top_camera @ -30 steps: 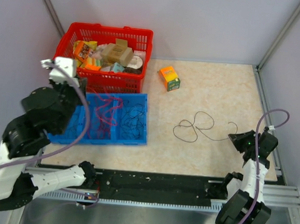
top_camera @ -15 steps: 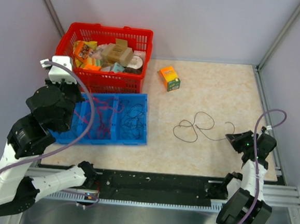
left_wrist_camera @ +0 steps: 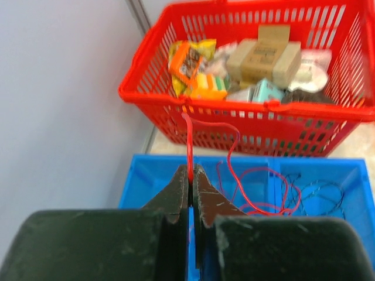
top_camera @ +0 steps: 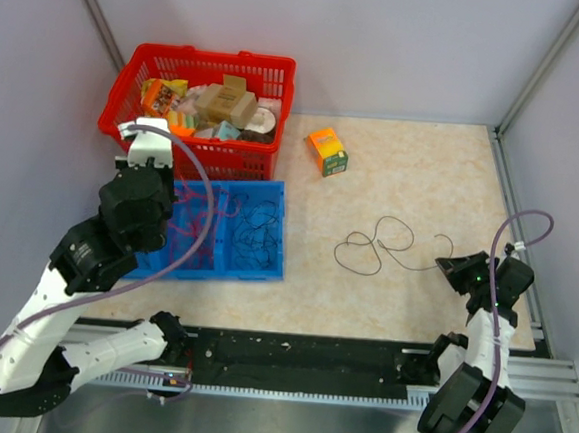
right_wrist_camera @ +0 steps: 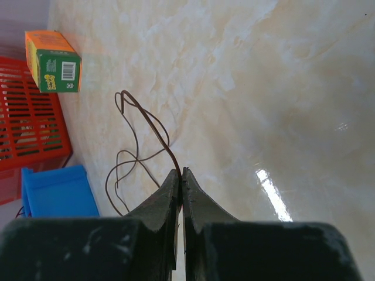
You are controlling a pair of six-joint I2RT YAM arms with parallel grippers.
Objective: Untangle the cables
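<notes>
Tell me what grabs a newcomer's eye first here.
The red basket crammed with boxes at the table's far left, with a blue tray of tangled wires just in front. The left gripper pinches a red wire above that tray; the right gripper pinches a brown wire on bare tabletop.

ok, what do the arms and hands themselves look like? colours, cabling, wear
Both arms have white links with bulky black joint housings, and a purple hose loops loosely along each. The left arm has a white block near its wrist. Left hand and right hand match: two black, wedge-shaped fingers tapering to thin tips, their surfaces scuffed with pale specks. No readable markings.
</notes>
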